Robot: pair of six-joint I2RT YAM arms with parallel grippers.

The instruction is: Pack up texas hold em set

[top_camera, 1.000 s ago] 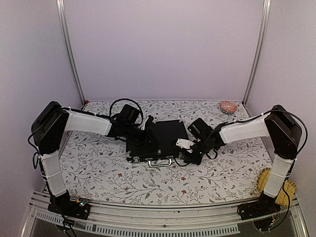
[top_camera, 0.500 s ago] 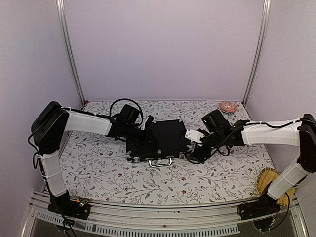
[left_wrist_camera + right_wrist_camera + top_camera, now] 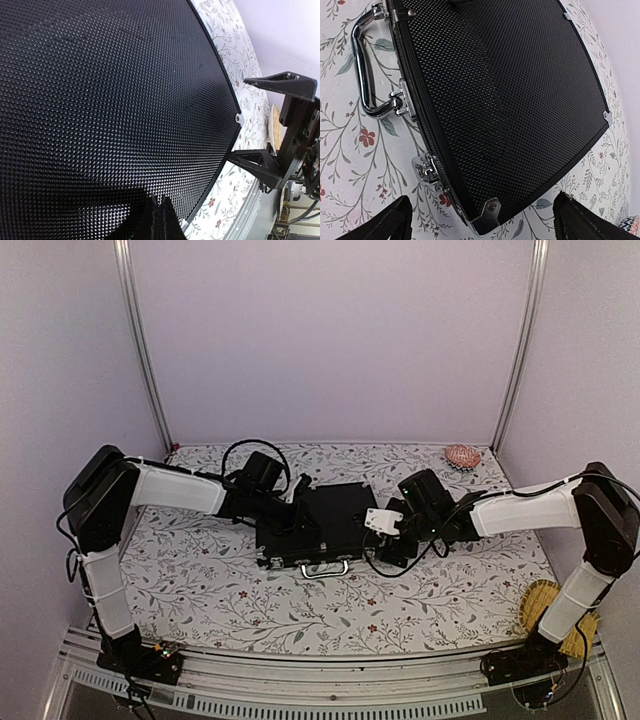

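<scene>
The black briefcase of the texas hold em set lies closed on the table, with its silver handle toward the front. In the left wrist view its dimpled lid fills the frame, and my left gripper is shut with its tips down on it. My right gripper is at the case's right front corner. It stands wide open, one finger on each side of that corner and clear of it. A silver latch shows beside the corner. No chips, dice or cards are in view.
A pink ridged shell lies at the back right. A woven yellow straw item sits by the right arm's base. The table has a floral cloth and lilac walls on three sides.
My right gripper has gone from shut to wide open and has shifted from the case's front right side to straddle its right corner. The left arm has not moved.
</scene>
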